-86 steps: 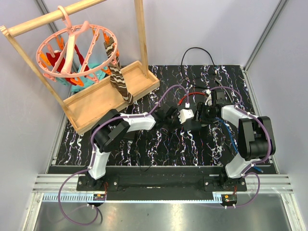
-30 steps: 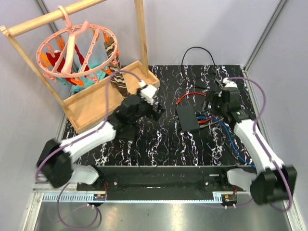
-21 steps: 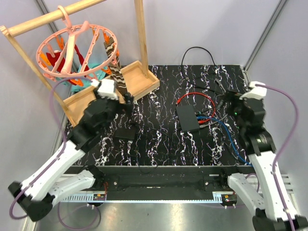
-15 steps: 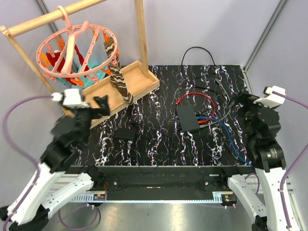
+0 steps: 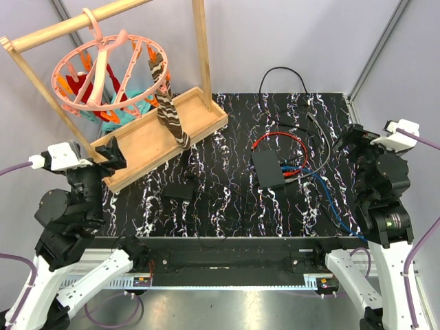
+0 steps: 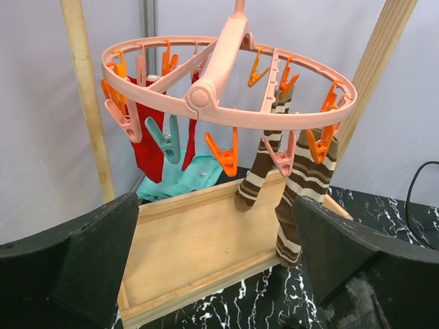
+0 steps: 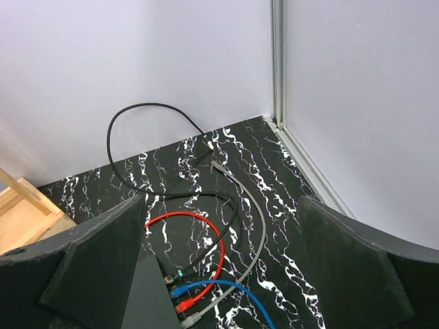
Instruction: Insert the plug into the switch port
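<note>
Top external view: we see a black, white-veined marble-pattern bench [image 5: 227,206] with a flat matte black rectangular box [image 5: 267,168] lying a little right of centre. Its long axis runs away from the arm bases. The switch port [image 5: 282,172] sits along the box's right long edge, where a red cable [image 5: 275,136] and a blue cable [image 5: 328,196] gather. We cannot tell whether any plug is seated there. The right gripper [image 5: 359,146] hangs raised at the right edge of the bench, jaws spread wide and empty. It is well apart from the box, which lies to its left. The left gripper [image 5: 115,154], also wide and empty, is at the far left beside a wooden tray rack [image 5: 165,137], farther from the box. A small chunky black adapter block [image 5: 177,191] lies on the bench between that gripper and the box. We judge the right arm the nearer one, and the port edge faces it.

Left wrist view: the left gripper [image 6: 216,274] frames a pink round plastic peg hanger [image 6: 226,89] holding brown striped socks [image 6: 295,185] above the tray. The box is out of sight.

Right wrist view: the right gripper [image 7: 219,274] looks down at the bench. A corner of the box [image 7: 147,301] shows low between its wide fingers [image 7: 96,267], with coloured plug ends [image 7: 185,305] just beside its right edge.
</note>
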Robot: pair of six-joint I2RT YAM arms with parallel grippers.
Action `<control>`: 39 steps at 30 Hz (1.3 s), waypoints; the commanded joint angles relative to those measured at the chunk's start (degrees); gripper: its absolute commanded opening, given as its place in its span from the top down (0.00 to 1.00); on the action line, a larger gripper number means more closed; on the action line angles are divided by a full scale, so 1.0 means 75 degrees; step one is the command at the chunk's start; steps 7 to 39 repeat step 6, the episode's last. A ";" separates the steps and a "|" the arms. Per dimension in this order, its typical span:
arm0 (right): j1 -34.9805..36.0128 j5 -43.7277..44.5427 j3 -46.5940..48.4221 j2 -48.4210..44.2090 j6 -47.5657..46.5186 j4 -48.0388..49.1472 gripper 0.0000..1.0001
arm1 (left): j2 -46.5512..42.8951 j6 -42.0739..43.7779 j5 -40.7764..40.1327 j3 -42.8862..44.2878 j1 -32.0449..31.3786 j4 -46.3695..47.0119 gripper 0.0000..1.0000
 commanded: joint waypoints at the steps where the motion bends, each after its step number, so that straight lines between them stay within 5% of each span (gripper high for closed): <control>1: -0.0027 0.0196 0.0286 0.0098 -0.0244 0.0529 0.00 | -0.0278 0.0409 -0.0334 -0.0111 -0.0005 0.0708 0.01; 39: -0.0027 0.0161 0.0298 0.0156 -0.0256 0.0611 0.00 | -0.0338 0.0573 -0.0404 -0.0076 -0.0017 0.0850 0.01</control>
